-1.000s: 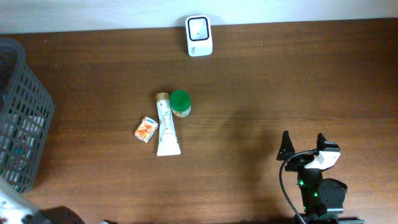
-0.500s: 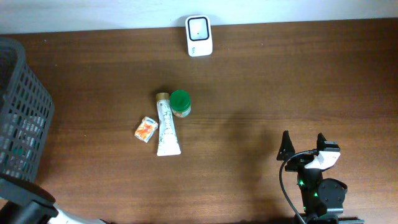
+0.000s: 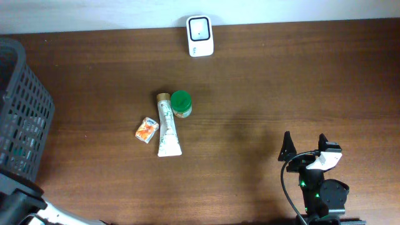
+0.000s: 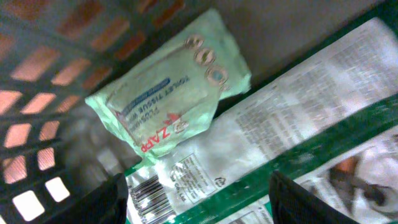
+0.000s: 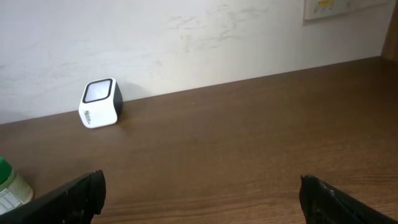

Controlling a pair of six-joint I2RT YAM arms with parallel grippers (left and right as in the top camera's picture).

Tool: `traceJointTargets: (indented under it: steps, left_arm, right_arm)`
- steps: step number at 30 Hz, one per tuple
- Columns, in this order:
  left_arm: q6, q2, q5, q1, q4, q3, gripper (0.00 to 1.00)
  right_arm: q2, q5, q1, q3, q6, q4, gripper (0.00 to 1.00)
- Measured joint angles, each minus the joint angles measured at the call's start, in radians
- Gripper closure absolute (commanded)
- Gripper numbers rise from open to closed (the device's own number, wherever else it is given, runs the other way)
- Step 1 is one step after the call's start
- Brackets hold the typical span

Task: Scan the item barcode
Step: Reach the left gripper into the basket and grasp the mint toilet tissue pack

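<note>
A green-and-white printed packet [image 4: 292,118] is lying inside the grey mesh basket [image 4: 37,124], running from the lower left to the upper right of the left wrist view. Its barcode [image 4: 148,198] is showing at the bottom left, partly cut off by the frame edge. The left gripper [image 4: 198,186] is hanging over the packet with its two dark fingers standing well apart and gripping nothing; whether they are touching the packet cannot be told. A pale green pack of toilet tissue [image 4: 168,93] is lying toward the upper left, its corner overlapping the packet. In the overhead view the basket [image 3: 25,125] is being cut off by the left edge, its contents blurring behind the mesh, and only a piece of the left arm [image 3: 25,209] is showing in the lower left corner. Near the middle of the wooden table [image 3: 281,81], a white tube [image 3: 167,128], a green-lidded jar [image 3: 181,103] and a small orange sachet [image 3: 146,130] are lying close together. The white scanner [image 3: 200,36] is sitting at the top centre. The right gripper [image 3: 305,140] is resting at the lower right, spread wide and empty.
</note>
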Motion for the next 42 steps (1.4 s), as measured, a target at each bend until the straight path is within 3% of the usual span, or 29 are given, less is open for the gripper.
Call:
traceJointTargets:
  steps: [10, 16, 20, 22, 24, 25, 35, 42]
  left_arm:
    - [0.032, 0.054, -0.003, 0.045, 0.112, -0.008, 0.29]
    - [0.041, 0.126, -0.003, 0.045, 0.119, -0.008, 0.34]
    - [0.047, 0.143, -0.003, 0.045, 0.127, -0.009, 0.55]
    - [0.05, 0.143, -0.003, 0.046, 0.132, -0.009, 0.72]
    - [0.055, 0.143, -0.011, 0.047, 0.137, -0.009, 0.96]
    - [0.058, 0.143, -0.015, 0.047, 0.138, -0.009, 1.0]
    - [0.056, 0.12, -0.022, 0.047, 0.096, -0.008, 1.0]
    - [-0.051, -0.146, -0.021, 0.047, 0.074, -0.011, 1.0]
  right_arm:
    - [0.0, 0.0, 0.0, 0.0, 0.001, 0.0, 0.02]
    - [0.0, 0.0, 0.0, 0.0, 0.0, 0.0, 0.02]
    - [0.0, 0.0, 0.0, 0.0, 0.0, 0.0, 0.02]
    - [0.0, 0.0, 0.0, 0.0, 0.0, 0.0, 0.02]
    - [0.0, 0.0, 0.0, 0.0, 0.0, 0.0, 0.02]
    - [0.0, 0.0, 0.0, 0.0, 0.0, 0.0, 0.02]
    - [0.0, 0.0, 0.0, 0.0, 0.0, 0.0, 0.02]
    - [0.0, 0.0, 0.0, 0.0, 0.0, 0.0, 0.02]
